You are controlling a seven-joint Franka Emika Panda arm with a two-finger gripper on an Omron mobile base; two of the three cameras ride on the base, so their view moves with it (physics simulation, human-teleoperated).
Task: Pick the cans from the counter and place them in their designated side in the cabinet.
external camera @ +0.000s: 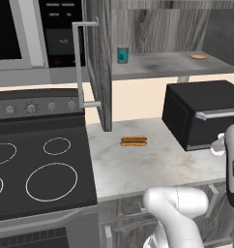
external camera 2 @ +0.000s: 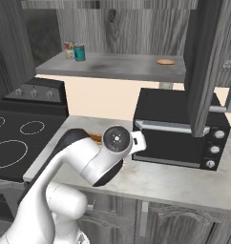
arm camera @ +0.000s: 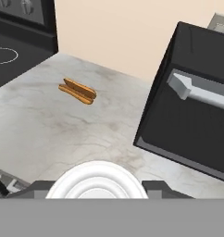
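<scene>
Both cans on cabinet shelf [external camera 2: 136,66], upright: teal can [external camera 2: 79,52] touching red can [external camera 2: 68,50], far above and left of oven [external camera 2: 179,128]. Tabletop [external camera: 153,164] bears only hot dog [external camera: 134,141]. Fingers open, empty, low beside oven.

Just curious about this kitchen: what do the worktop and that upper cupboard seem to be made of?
The counter looks like polished pale marble or an imitation, given its faint grey veining. The cabinet looks like grey wood, with a matt finish and visible grain streaks and knots. Both are rendered, so neither is certain.
</scene>
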